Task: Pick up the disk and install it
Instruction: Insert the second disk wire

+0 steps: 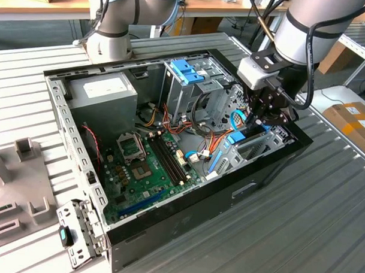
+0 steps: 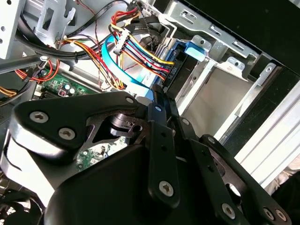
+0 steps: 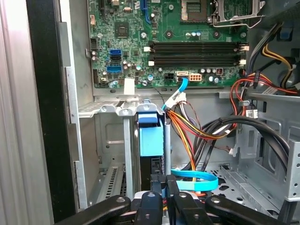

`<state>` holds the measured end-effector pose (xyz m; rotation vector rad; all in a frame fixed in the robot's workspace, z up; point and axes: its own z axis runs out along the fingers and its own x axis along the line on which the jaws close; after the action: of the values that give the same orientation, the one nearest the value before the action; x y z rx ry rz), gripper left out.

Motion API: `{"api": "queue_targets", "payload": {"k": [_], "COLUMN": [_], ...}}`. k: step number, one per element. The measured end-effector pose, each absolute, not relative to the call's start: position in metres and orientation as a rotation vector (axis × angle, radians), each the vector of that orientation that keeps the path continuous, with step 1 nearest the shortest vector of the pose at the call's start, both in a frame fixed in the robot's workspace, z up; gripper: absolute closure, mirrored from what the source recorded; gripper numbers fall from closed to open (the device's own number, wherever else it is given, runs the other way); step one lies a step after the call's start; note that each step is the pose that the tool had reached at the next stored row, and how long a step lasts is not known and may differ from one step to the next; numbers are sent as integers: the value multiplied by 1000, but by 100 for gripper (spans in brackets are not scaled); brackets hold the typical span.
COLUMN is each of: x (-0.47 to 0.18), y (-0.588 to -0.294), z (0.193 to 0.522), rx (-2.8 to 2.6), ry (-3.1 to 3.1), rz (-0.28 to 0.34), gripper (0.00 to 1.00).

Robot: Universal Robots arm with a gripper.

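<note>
The disk (image 3: 151, 140) was seen standing on edge in its bay in the computer case (image 1: 271, 169), long axis vertical, directly ahead of the gripper (image 3: 163, 185), whose fingers (image 3: 157, 183) were nearly closed, apparently holding the disk.

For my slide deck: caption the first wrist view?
Gripper on the blue-bracketed disk, upright in its bay below the motherboard.

Robotics lab or workshop — open desktop PC case (image 1: 271, 166) sits on a ribbed aluminium bench (image 1: 299, 236), robot arm base (image 1: 111, 44) bolted to it, cardboard boxes (image 1: 354, 124) and wooden worktops (image 1: 31, 2) around the edges.
</note>
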<state>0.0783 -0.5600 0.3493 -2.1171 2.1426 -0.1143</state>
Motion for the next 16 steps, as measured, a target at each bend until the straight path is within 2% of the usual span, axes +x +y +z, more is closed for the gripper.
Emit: {"api": "queue_targets", "payload": {"k": [16], "x": [80], "y": [-564], "z": [347], "rx": [-2125], "ry": [2134], "rz": [-113], "gripper": [84]}}
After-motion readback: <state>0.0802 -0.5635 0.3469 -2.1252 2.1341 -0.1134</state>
